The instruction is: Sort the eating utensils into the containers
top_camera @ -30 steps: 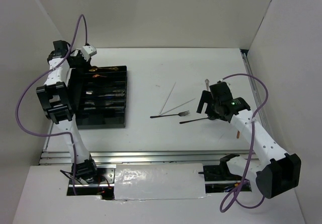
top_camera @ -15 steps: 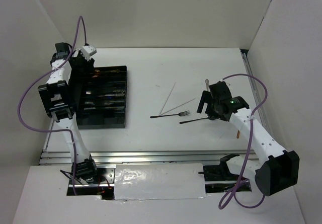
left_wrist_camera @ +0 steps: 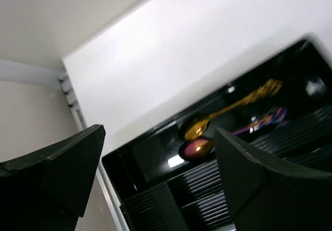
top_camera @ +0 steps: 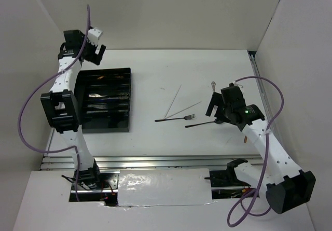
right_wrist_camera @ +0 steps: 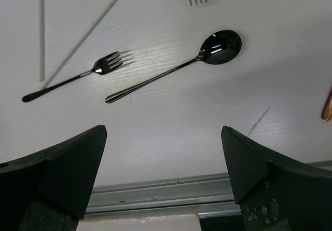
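The left claw [left_wrist_camera: 161, 184] hangs wide and empty above the far end of the black tray [left_wrist_camera: 145, 158]. A small gold spoon and a rainbow-coloured one lie together in the tray's end compartment. The right claw [right_wrist_camera: 163, 179] is spread wide too, holding nothing, over the counter [right_wrist_camera: 171, 132]. Just ahead of it lie the black spoon [right_wrist_camera: 171, 67] and the black fork [right_wrist_camera: 78, 76], side by side. The silver chopsticks [right_wrist_camera: 85, 34] lie beyond them, well apart from the tray.
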`<move>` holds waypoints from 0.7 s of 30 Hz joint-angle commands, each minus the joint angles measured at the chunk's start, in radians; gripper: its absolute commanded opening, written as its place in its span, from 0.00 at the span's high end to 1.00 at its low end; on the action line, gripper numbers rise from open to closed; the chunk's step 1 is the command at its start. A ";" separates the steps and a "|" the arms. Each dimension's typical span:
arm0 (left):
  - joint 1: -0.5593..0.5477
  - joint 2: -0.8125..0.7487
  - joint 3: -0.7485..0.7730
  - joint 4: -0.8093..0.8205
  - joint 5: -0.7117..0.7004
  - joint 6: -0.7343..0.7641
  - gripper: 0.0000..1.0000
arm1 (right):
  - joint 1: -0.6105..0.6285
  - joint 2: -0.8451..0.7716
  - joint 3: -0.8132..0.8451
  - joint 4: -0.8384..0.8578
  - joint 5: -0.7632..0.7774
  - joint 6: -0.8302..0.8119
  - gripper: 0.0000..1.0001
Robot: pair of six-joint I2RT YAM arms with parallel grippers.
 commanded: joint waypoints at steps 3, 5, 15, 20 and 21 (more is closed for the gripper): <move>-0.090 -0.116 0.040 0.035 -0.197 -0.429 0.01 | -0.007 -0.113 -0.014 0.058 -0.031 0.015 0.00; -0.100 -0.085 0.130 -0.060 -0.133 -0.496 0.01 | -0.014 -0.124 -0.026 0.077 -0.039 0.059 0.00; -0.391 -0.214 -0.052 -0.255 -0.341 -0.761 0.01 | -0.188 0.089 -0.006 0.173 -0.194 0.025 0.02; -0.561 -0.309 -0.172 -0.294 -0.301 -0.847 0.01 | -0.190 0.140 -0.057 0.268 -0.352 -0.002 0.08; -0.619 -0.329 -0.234 -0.278 -0.362 -0.881 0.01 | -0.187 0.147 -0.066 0.281 -0.369 -0.005 0.09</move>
